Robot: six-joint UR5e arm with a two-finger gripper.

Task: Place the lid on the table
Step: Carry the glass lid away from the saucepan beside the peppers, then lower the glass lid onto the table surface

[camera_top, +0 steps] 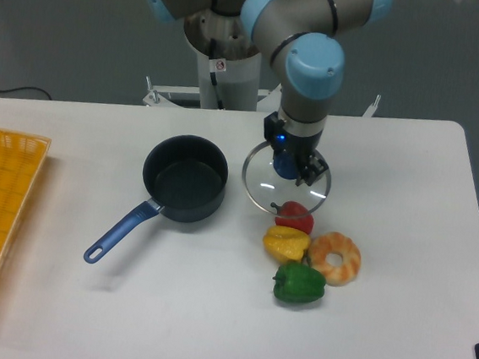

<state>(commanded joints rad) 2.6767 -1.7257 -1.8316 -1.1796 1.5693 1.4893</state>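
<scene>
Altogether one lid (pixel 266 186), three peppers (pixel 294 215).

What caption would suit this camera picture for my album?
Robot arm's tool holds a glass lid by its knob, beside the open pot, above the red pepper.

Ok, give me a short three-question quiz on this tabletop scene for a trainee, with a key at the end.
1. True or false: the lid sits on the saucepan.
2. What does the gripper hold? A) the saucepan handle B) the lid's blue knob C) the yellow pepper
3. Which item shows through the lid's glass at its near edge?

Key:
1. False; the saucepan is open and the lid hangs to its right.
2. B
3. The red pepper.
</scene>
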